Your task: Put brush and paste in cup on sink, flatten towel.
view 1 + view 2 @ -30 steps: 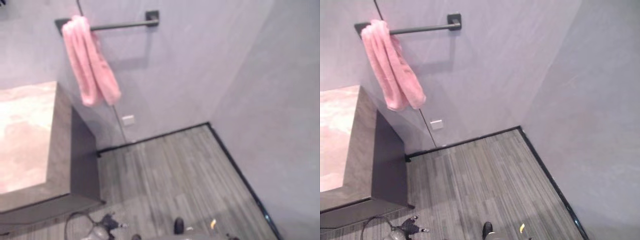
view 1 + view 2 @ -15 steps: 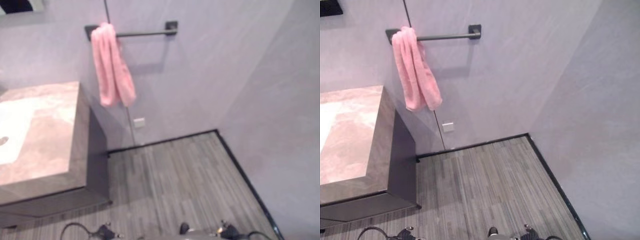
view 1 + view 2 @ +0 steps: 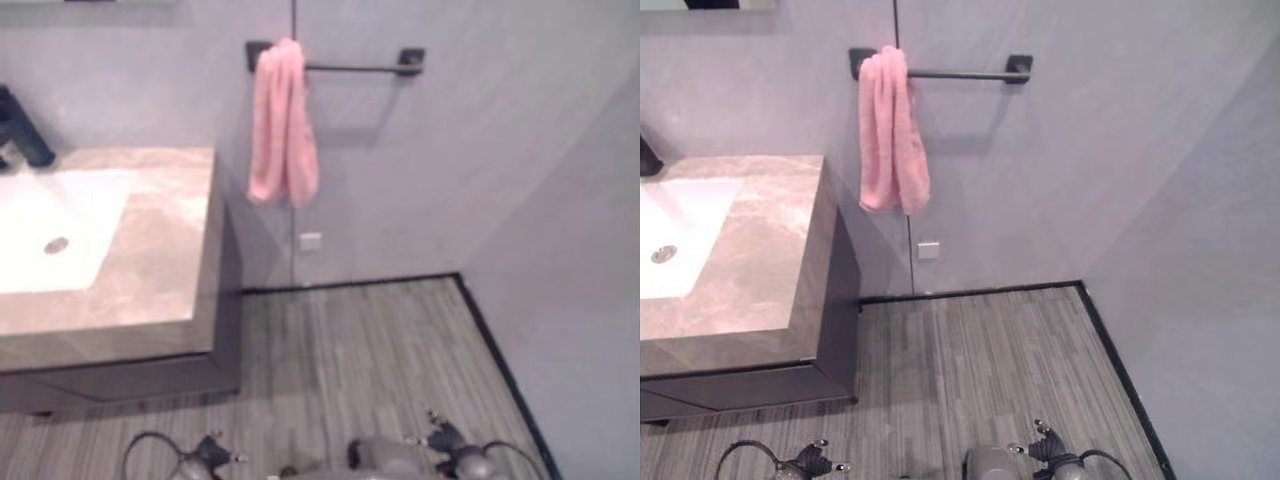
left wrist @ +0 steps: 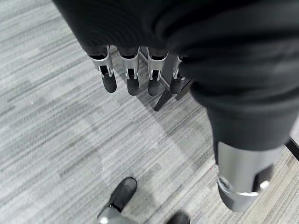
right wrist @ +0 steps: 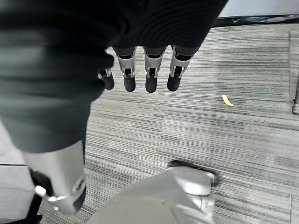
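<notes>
the left hand (image 4: 140,70) hangs low over the grey striped floor (image 3: 980,360), fingers (image 4: 108,79) straight and slack in a row, holding nothing. up and well away from it, on the far left, stands the marble desk (image 3: 770,250) with a white sink (image 3: 50,230) let into its top; a small round drain (image 3: 56,245) sits in the basin and a dark tap (image 3: 25,135) rises at the back edge, just beyond the basin. a dark cabinet (image 3: 840,300) carries the desk, its side facing the open floor. right of the desk, high above both hands, a pink towel (image 3: 892,130) hangs bunched and folded over the left end of a black bar (image 3: 960,73) fixed to the grey wall (image 3: 1040,160); the rest of the bar to its right is bare. below the towel a small white socket plate (image 3: 928,250) sits on the wall near the black skirting. the towel is well apart from either hand and neither touches it. the right hand (image 5: 145,70) also hangs over the floor, fingers (image 5: 150,77) straight and relaxed, empty. a small yellow scrap (image 5: 226,100) lies on the floor near that hand, past its fingertips. i cannot tell where the brush, paste or cup are on the desk.
</notes>
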{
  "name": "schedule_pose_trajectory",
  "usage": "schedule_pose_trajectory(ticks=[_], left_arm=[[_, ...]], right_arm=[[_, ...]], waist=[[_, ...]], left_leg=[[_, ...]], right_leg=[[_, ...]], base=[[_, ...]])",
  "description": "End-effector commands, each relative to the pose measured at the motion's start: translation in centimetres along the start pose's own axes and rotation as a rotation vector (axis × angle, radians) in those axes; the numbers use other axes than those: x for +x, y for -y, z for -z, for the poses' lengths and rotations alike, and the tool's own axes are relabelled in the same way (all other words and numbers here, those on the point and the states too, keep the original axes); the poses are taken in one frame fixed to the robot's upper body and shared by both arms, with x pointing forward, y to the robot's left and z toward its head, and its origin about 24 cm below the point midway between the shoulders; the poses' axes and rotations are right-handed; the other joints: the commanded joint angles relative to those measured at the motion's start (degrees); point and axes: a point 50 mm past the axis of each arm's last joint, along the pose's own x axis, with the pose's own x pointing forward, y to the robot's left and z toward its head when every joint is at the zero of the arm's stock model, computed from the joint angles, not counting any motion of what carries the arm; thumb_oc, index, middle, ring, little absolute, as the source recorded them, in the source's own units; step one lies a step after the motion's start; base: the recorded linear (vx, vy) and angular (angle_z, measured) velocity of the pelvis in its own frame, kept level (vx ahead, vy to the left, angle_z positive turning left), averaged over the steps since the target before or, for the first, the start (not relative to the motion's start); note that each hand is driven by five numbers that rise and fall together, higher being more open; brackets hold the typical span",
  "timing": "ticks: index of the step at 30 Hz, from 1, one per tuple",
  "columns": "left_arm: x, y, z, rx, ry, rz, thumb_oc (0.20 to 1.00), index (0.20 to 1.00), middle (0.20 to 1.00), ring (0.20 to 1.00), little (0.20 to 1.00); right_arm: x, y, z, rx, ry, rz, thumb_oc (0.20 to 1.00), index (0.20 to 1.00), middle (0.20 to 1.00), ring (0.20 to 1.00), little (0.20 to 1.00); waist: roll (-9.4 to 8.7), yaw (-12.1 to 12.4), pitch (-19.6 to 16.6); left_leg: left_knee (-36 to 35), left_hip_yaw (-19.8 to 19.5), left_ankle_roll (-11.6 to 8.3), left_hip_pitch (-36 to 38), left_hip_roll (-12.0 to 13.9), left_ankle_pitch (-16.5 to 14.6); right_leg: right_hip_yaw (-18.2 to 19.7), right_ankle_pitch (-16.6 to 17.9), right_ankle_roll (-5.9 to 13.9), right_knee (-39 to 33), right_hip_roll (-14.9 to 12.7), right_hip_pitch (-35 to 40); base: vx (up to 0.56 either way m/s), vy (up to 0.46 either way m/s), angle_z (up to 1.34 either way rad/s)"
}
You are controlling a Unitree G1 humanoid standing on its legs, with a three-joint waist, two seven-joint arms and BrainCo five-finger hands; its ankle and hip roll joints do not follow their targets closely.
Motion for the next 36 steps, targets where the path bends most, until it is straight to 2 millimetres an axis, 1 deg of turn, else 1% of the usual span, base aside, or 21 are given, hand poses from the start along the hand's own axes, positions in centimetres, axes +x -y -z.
schedule_pose_trajectory(ticks=[1, 5, 8, 9, 10, 12, 16, 18, 19, 20, 22, 24, 26, 27, 29, 30, 31, 32, 33, 34, 36], left_arm=[[0.3, -0.7, -1.1, 0.028, 0.028, -0.030, 1.000, 1.000, 1.000, 1.000, 1.000], [0.3, -0.9, -1.1, 0.013, 0.024, -0.039, 1.000, 1.000, 1.000, 1.000, 1.000], [0.2, -0.7, -0.7, 0.009, 0.013, -0.034, 1.000, 1.000, 1.000, 1.000, 1.000], [0.1, -0.5, -0.1, 0.005, -0.010, -0.027, 1.000, 1.000, 1.000, 1.000, 1.000], [0.1, -0.5, -0.1, 0.005, -0.010, -0.026, 1.000, 1.000, 1.000, 1.000, 1.000], [0.0, -0.2, 0.6, -0.012, -0.036, -0.019, 1.000, 1.000, 1.000, 1.000, 1.000], [0.1, -0.4, -0.1, -0.031, -0.017, -0.029, 1.000, 1.000, 1.000, 1.000, 1.000], [0.2, -0.7, -0.8, -0.033, 0.004, -0.041, 1.000, 1.000, 1.000, 1.000, 1.000], [0.3, -0.9, -1.1, -0.025, 0.014, -0.045, 1.000, 1.000, 1.000, 1.000, 1.000], [0.3, -0.9, -1.1, -0.025, 0.014, -0.045, 1.000, 1.000, 1.000, 1.000, 1.000], [0.4, -1.4, -1.5, -0.009, 0.029, -0.058, 1.000, 1.000, 1.000, 1.000, 1.000], [0.4, -2.0, -1.7, -0.015, 0.035, -0.073, 1.000, 1.000, 1.000, 1.000, 1.000], [0.5, -2.1, -1.7, -0.011, 0.033, -0.075, 1.000, 1.000, 1.000, 1.000, 1.000], [0.5, -2.1, -1.6, -0.004, 0.028, -0.073, 1.000, 1.000, 1.000, 1.000, 1.000], [0.5, -2.1, -1.6, 0.014, 0.025, -0.075, 1.000, 1.000, 1.000, 1.000, 1.000], [0.5, -2.2, -1.8, 0.022, 0.032, -0.082, 1.000, 1.000, 1.000, 1.000, 1.000], [0.5, -2.2, -1.8, 0.022, 0.031, -0.083, 1.000, 1.000, 1.000, 1.000, 1.000], [0.5, -2.2, -1.7, 0.029, 0.027, -0.082, 1.000, 1.000, 1.000, 1.000, 1.000], [0.5, -2.2, -1.7, 0.028, 0.027, -0.082, 1.000, 1.000, 1.000, 1.000, 1.000], [0.4, -2.1, -1.5, 0.027, 0.024, -0.080, 1.000, 1.000, 1.000, 1.000, 1.000], [0.4, -2.1, -1.3, 0.025, 0.020, -0.079, 1.000, 1.000, 1.000, 1.000, 1.000]], right_arm=[[0.2, 0.6, -0.7, -0.012, 0.028, 0.022, 1.000, 1.000, 1.000, 1.000, 1.000], [0.2, 0.7, -0.7, -0.048, 0.031, 0.016, 1.000, 1.000, 1.000, 1.000, 1.000], [0.1, 0.7, -0.4, -0.072, 0.015, 0.011, 1.000, 1.000, 1.000, 1.000, 1.000], [0.1, 0.7, 0.0, -0.077, 0.004, 0.007, 1.000, 1.000, 1.000, 1.000, 1.000], [0.1, 0.7, 0.0, -0.077, 0.003, 0.007, 1.000, 1.000, 1.000, 1.000, 1.000], [-0.1, 0.7, 0.9, -0.111, -0.034, 0.006, 1.000, 1.000, 1.000, 1.000, 1.000], [0.0, 1.1, 0.6, -0.139, -0.030, 0.017, 1.000, 1.000, 1.000, 1.000, 1.000], [0.0, 1.6, 0.5, -0.146, -0.024, 0.029, 1.000, 1.000, 1.000, 1.000, 1.000], [-0.2, 2.1, 1.3, -0.141, -0.050, 0.043, 1.000, 1.000, 1.000, 1.000, 1.000], [-0.2, 2.1, 1.3, -0.140, -0.050, 0.043, 1.000, 1.000, 1.000, 1.000, 1.000], [-0.4, 2.4, 2.1, -0.139, -0.073, 0.050, 1.000, 1.000, 1.000, 1.000, 1.000], [-0.9, 2.8, 3.7, -0.153, -0.136, 0.062, 1.000, 1.000, 1.000, 1.000, 1.000], [-1.1, 3.0, 4.3, -0.163, -0.163, 0.065, 1.000, 1.000, 1.000, 1.000, 1.000], [-1.4, 3.3, 5.2, -0.165, -0.205, 0.075, 1.000, 1.000, 1.000, 1.000, 1.000], [-1.9, 4.0, 6.4, -0.154, -0.263, 0.110, 1.000, 1.000, 1.000, 1.000, 1.000], [-2.0, 4.4, 6.6, -0.157, -0.273, 0.131, 1.000, 1.000, 1.000, 1.000, 1.000], [-2.0, 4.4, 6.6, -0.157, -0.272, 0.131, 1.000, 1.000, 1.000, 1.000, 1.000], [-2.1, 4.5, 6.7, -0.177, -0.274, 0.132, 1.000, 1.000, 1.000, 1.000, 1.000], [-2.1, 4.5, 6.7, -0.177, -0.273, 0.132, 1.000, 1.000, 1.000, 1.000, 1.000], [-2.1, 4.3, 6.6, -0.198, -0.270, 0.121, 1.000, 1.000, 1.000, 1.000, 1.000], [-2.1, 4.3, 6.6, -0.205, -0.271, 0.117, 1.000, 1.000, 1.000, 1.000, 1.000]], waist=[[0.86, 0.11, -0.46], [0.05, 0.96, 0.29], [-0.44, 1.24, -0.31], [-0.79, 1.10, -1.34], [-0.79, 1.08, -1.34], [-0.91, 1.16, -2.89], [-1.06, 0.90, -2.84], [-1.41, 0.74, -2.31], [-1.88, 0.89, -1.39], [-1.81, 0.80, -1.40], [-2.30, 1.27, 0.28], [-2.59, 1.12, 2.04], [-2.71, 0.61, 2.37], [-2.74, 0.03, 2.39], [-3.09, -1.51, 2.23], [-2.90, -2.32, 2.44], [-2.99, -2.44, 2.36], [-2.49, -3.02, 2.25], [-2.50, -3.04, 2.25], [-1.70, -3.45, 1.85], [-1.50, -3.52, 1.76]], left_leg=[[2.45, -0.67, 1.61, -2.20, -2.07, -5.00], [4.34, -0.49, 0.98, -1.73, -1.75, -6.34], [4.19, -1.26, 0.14, -0.19, -1.09, -6.97], [3.78, -2.09, -0.72, 1.39, -0.10, -7.02], [3.72, -2.11, -0.74, 1.43, -0.09, -6.99], [3.76, -3.37, -1.88, 2.51, 1.91, -6.75], [7.94, -4.99, -3.17, 0.82, 3.87, -6.33], [13.72, -5.33, -4.54, -1.43, 5.08, -5.59], [22.30, -5.13, -6.00, -4.80, 6.51, -2.11], [22.84, -5.29, -6.06, -5.14, 6.65, -2.32], [34.24, -5.44, -6.72, -10.49, 8.89, 1.62], [40.02, -4.17, -6.50, -14.32, 10.45, 2.26], [38.24, -3.71, -6.39, -15.50, 9.09, 0.83], [35.76, -1.93, -6.32, -16.69, 8.59, -0.81], [27.67, 0.90, -6.34, -18.70, 7.42, -1.30], [20.13, 0.75, -6.90, -18.76, 5.66, 0.25], [19.74, 0.70, -6.85, -18.68, 5.47, 0.49], [9.43, -0.95, -7.87, -18.05, 3.76, 5.66], [9.34, -0.97, -7.87, -18.02, 3.74, 5.71], [1.55, -2.06, -7.97, -17.32, 3.34, 7.08], [0.69, -2.00, -8.06, -16.91, 3.47, 7.31]], right_leg=[[1.21, 3.81, 0.88, -6.48, -0.23, 3.15], [1.41, 7.00, 1.69, -13.52, -1.57, 3.26], [1.17, 7.02, 1.55, -13.77, -1.31, 3.88], [2.43, 5.52, 0.53, -11.80, 0.19, 4.46], [2.41, 5.43, 0.51, -11.65, 0.21, 4.42], [1.36, 2.98, -1.17, -10.48, 2.17, 5.72], [0.18, 0.44, -2.75, -8.11, 3.77, 5.77], [-0.76, -0.87, -3.95, -7.60, 4.33, 6.65], [-1.54, -1.78, -5.65, -7.89, 4.91, 8.56], [-1.66, -1.76, -5.71, -7.89, 5.00, 8.51], [-2.38, -2.12, -7.79, -8.22, 5.87, 10.16], [-3.71, -3.36, -9.25, -8.00, 6.29, 11.90], [-4.58, -3.39, -8.96, -8.14, 5.56, 12.21], [-5.42, -3.25, -8.60, -8.61, 5.03, 12.34], [-7.62, -3.22, -8.04, -9.46, 3.33, 11.84], [-8.33, -3.07, -7.57, -9.74, 2.80, 11.64], [-8.42, -3.14, -7.56, -9.66, 2.67, 11.54], [-8.84, -2.69, -7.28, -10.61, 2.92, 12.29], [-8.86, -2.70, -7.28, -10.60, 2.90, 12.28], [-8.97, -3.09, -6.79, -10.97, 3.35, 12.98], [-8.86, -3.36, -6.68, -10.94, 3.46, 13.71]], base=[[0.06, -0.059, 0.13], [0.14, -0.132, -0.04], [0.30, -0.300, 0.03], [0.34, -0.342, 0.20], [0.37, -0.379, 0.23], [0.41, -0.462, 0.13], [0.26, -0.384, 0.25], [0.23, -0.388, 0.22], [0.22, -0.372, 0.12], [0.20, -0.379, 0.16], [0.10, -0.295, 0.21], [0.15, -0.318, 0.10], [0.08, -0.107, 0.12], [0.04, -0.054, 0.34], [0.06, -0.047, 0.40], [0.06, 0.000, 0.44], [0.16, 0.044, 0.49], [0.11, 0.027, 0.31], [0.28, 0.088, 0.18], [0.17, 0.064, -0.02], [0.30, 0.113, -0.05]])
